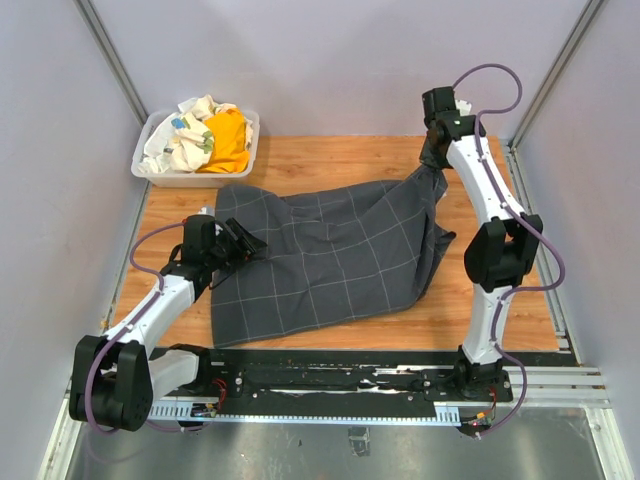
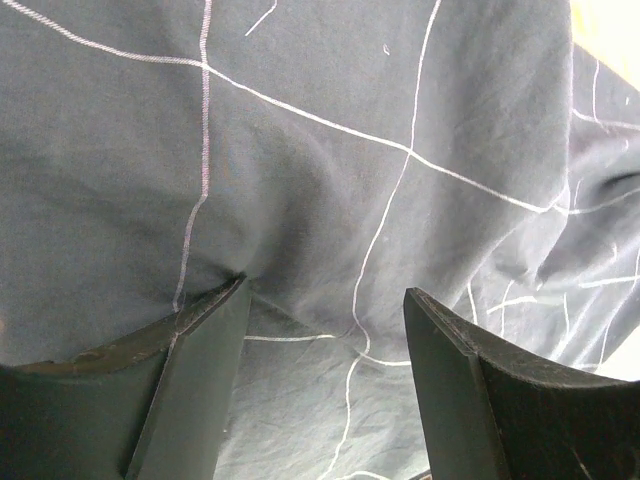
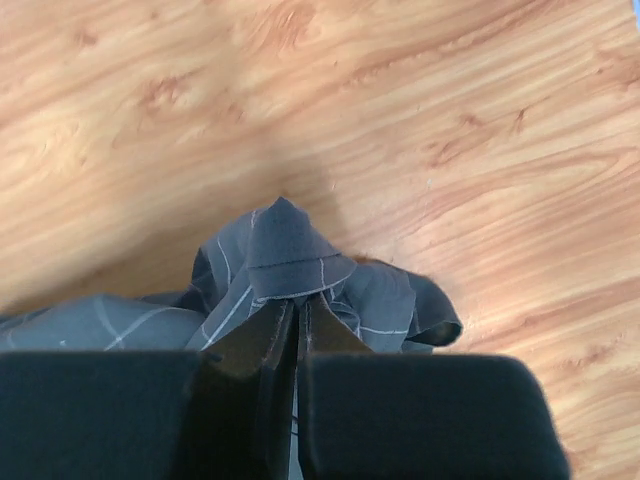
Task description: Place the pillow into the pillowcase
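While the pillowcase lies spread across the middle of the wooden worktop, its far right corner rises in a narrow bunched peak.

Right gripper: fingers together, clamped on that bunch of charcoal, grid-lined fabric. In the right wrist view, folds of cloth spill out on both sides of the tips, with bare wood beyond.

Left gripper: fingers apart, nothing clamped. It sits at the left edge of the pillowcase. The left wrist view is filled with fabric, which runs across the gap between the fingers and puckers at one tip.

Other items: a white tub stands at the far left corner of the worktop, just beside the pillowcase's far left corner. It holds a yellow cloth and a white patterned cloth.
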{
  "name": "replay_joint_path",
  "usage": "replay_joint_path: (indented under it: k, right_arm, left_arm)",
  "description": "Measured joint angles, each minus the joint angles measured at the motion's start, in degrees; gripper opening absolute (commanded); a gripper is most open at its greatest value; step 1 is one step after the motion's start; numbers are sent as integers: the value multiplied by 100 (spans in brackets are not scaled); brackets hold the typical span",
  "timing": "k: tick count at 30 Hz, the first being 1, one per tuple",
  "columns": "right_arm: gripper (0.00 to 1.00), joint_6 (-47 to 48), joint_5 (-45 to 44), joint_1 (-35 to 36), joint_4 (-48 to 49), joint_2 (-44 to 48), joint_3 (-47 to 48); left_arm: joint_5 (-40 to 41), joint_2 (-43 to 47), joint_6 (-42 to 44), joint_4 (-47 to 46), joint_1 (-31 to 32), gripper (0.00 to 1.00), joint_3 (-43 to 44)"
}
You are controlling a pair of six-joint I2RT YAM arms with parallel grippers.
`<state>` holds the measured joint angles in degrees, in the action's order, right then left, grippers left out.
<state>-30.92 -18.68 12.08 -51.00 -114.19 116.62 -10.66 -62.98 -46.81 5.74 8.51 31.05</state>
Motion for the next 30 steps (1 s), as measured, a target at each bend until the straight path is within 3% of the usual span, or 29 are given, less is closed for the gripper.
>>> replay_joint_path:
  k: [5, 8, 13, 20, 30]
  right_arm:
    - [1, -7, -94, -372, -157, -490, 667]
    - [30, -26, -52, -645, -271, -597, 837]
    - [48, -39, 280, -1156, -323, -542, 758]
    - [53, -50, 647, -1040, 70, 925, -1528]
    - [55, -66, 1200, -986, 514, 2756, -3871]
  left_arm:
    - [0, 0, 0, 0, 0, 69, 0]
    - [2, -2, 0, 0, 9, 71, 0]
    - [0, -15, -2, 17, 9, 73, 13]
    - [48, 17, 46, 474, 9, 75, 422]
    - [-232, 251, 63, 750, 46, 76, 848]
